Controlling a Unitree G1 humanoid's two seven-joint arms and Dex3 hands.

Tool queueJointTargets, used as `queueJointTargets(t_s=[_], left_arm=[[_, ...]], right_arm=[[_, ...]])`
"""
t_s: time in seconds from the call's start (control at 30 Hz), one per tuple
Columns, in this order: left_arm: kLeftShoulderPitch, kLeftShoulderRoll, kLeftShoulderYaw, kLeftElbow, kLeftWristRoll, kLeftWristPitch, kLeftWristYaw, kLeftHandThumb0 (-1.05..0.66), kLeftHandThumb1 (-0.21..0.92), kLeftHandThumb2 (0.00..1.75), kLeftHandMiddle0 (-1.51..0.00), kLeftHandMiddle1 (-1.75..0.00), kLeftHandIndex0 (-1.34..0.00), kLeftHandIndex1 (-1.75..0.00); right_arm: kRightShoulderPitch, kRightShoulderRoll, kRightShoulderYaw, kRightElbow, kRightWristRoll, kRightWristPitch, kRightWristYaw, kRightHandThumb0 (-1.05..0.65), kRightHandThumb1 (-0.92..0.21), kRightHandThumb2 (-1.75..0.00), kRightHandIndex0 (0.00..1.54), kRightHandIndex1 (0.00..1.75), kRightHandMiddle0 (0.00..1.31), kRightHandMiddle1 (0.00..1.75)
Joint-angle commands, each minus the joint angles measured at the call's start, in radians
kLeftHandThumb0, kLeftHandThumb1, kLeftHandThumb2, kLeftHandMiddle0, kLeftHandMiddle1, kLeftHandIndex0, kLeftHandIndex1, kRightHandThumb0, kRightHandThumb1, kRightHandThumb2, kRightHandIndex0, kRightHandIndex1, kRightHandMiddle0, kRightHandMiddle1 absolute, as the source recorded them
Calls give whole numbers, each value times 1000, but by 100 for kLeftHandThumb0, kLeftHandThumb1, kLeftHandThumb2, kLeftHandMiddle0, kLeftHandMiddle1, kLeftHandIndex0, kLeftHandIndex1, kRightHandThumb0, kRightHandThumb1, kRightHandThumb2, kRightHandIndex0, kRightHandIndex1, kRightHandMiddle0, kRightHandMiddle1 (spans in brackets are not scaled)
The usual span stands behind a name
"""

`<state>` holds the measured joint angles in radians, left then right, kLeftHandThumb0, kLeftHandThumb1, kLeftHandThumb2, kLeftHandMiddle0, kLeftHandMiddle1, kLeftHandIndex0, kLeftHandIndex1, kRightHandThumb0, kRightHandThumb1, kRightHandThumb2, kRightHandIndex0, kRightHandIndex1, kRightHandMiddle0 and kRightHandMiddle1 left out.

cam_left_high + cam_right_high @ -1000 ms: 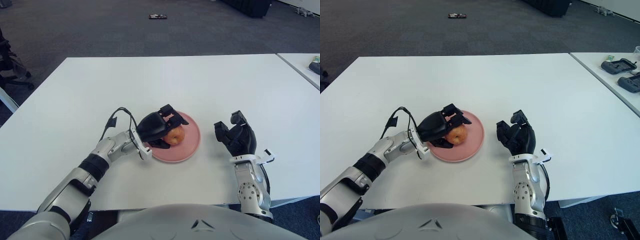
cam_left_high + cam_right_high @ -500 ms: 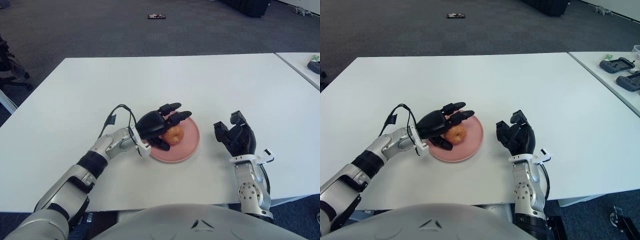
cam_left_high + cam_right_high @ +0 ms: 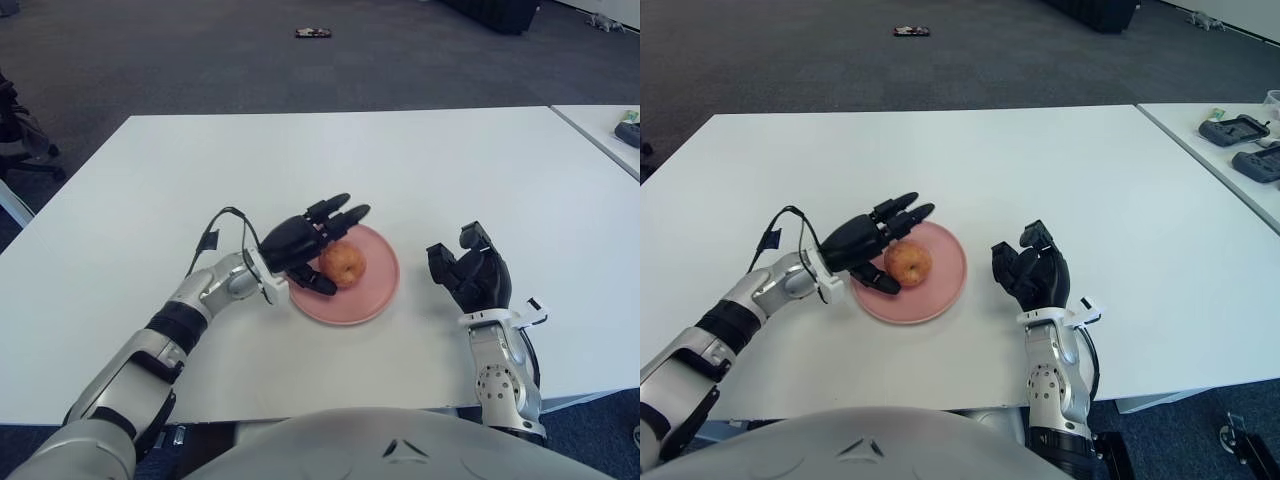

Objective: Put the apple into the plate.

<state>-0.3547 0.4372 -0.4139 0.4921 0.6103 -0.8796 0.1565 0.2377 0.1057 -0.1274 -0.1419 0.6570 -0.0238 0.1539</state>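
A red-orange apple (image 3: 343,265) lies in the pink plate (image 3: 375,296) at the middle of the white table. My left hand (image 3: 308,240) is open just left of the apple, fingers spread over the plate's left rim, thumb low beside the apple, not gripping it. In the right eye view the apple (image 3: 907,264) is still partly overlapped by the left thumb. My right hand (image 3: 472,272) rests upright to the right of the plate, fingers curled, holding nothing.
The white table (image 3: 320,160) stretches wide behind the plate. A second table at the right edge carries dark controllers (image 3: 1237,130). A small dark object (image 3: 314,33) lies on the carpet far back.
My left hand let go of the apple, spread its fingers and drew back to the left. The apple stays in the plate. The right hand has not moved.
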Motion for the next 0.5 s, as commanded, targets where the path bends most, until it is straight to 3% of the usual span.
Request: queueJointTargets(t_s=[0.0, 0.2, 0.4, 0.47], left_arm=[[7, -6, 34, -1, -54, 0, -16, -103, 78, 41, 0, 0, 0, 0], [37, -29, 78, 7, -204, -19, -62, -103, 78, 41, 0, 0, 0, 0], [88, -38, 173, 33, -368, 12, -104, -104, 80, 42, 0, 0, 0, 0], [135, -71, 207, -19, -452, 77, -123, -105, 81, 42, 0, 0, 0, 0]], right_arm=[[-18, 42, -2, -14, 6, -5, -7, -56, -14, -154, 132, 175, 76, 175], [-20, 43, -4, -12, 9, -3, -8, -56, -14, -154, 131, 175, 77, 175], [-25, 38, -5, -7, 8, -4, -1, -56, -13, -155, 132, 175, 77, 175], [-25, 35, -5, -9, 7, -1, -2, -56, -13, -155, 132, 175, 77, 175]])
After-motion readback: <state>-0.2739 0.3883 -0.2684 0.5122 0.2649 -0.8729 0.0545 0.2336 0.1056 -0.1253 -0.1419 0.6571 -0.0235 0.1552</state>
